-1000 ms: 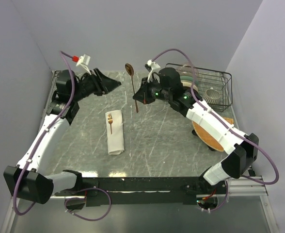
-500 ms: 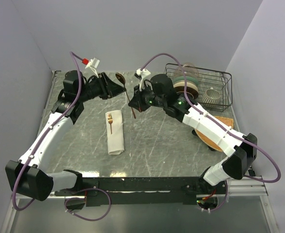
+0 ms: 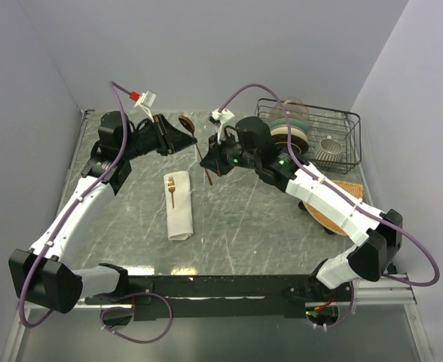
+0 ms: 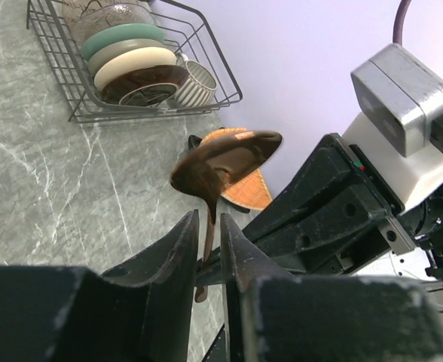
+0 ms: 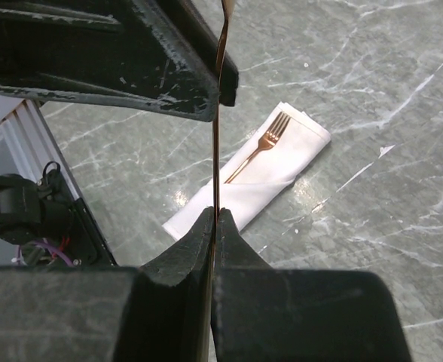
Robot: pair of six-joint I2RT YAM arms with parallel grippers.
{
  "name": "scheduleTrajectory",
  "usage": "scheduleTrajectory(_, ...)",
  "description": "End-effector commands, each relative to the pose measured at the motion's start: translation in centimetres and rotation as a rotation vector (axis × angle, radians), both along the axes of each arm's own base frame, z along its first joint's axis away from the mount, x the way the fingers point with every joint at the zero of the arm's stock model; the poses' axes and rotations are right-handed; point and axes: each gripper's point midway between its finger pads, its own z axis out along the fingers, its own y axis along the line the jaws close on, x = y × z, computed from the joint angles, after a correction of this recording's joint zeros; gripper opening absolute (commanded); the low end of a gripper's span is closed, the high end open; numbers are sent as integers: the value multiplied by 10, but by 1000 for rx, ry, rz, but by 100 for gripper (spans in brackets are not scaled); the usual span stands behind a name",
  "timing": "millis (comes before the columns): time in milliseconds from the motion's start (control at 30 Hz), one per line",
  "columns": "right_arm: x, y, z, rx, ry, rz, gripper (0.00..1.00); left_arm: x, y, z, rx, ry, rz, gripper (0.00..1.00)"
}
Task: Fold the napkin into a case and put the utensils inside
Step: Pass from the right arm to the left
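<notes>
The grey marbled table (image 3: 267, 219) lies under both my arms. In its far right corner stands a wire rack (image 3: 348, 119) with plates set on edge and a small ribbed cup. Nearer, partly under my right arm, lies the orange mat (image 3: 317, 213). Left of centre the napkin (image 3: 180, 215) lies flat, folded into a narrow case. The fork (image 3: 172, 188) lies on its far end, tines pointing away from me, and the handle seems to slip under a fold. The spoon (image 4: 221, 158) is in the air over the far middle of the table, bowl uppermost. My right gripper (image 5: 214, 219) is pinched tight on its lower handle. My left gripper (image 4: 206, 222) has its fingers close on either side of the neck just under the bowl. I cannot tell whether they press it.
</notes>
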Motion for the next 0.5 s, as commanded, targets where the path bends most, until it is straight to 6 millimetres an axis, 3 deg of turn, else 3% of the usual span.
scheduleTrajectory(0, -12, -3, 30, 57, -87, 31, 0, 1, -4, 18, -24, -23, -8, 25)
scheduleTrajectory(100, -13, -4, 28, 55, -87, 33, 0, 1, -5, 17, -22, -19, -10, 29)
scheduleTrajectory(233, -14, -4, 29, 57, -93, 30, 0, 1, -9, 15, -28, -14, -17, 24)
scheduleTrajectory(367, -14, -4, 28, 53, -88, 32, 0, 2, -8, 9, -13, 3, -5, 1)
scheduleTrajectory(467, -14, -5, 26, 45, -78, 30, 28, 10, -1, -3, 33, 20, 38, 1)
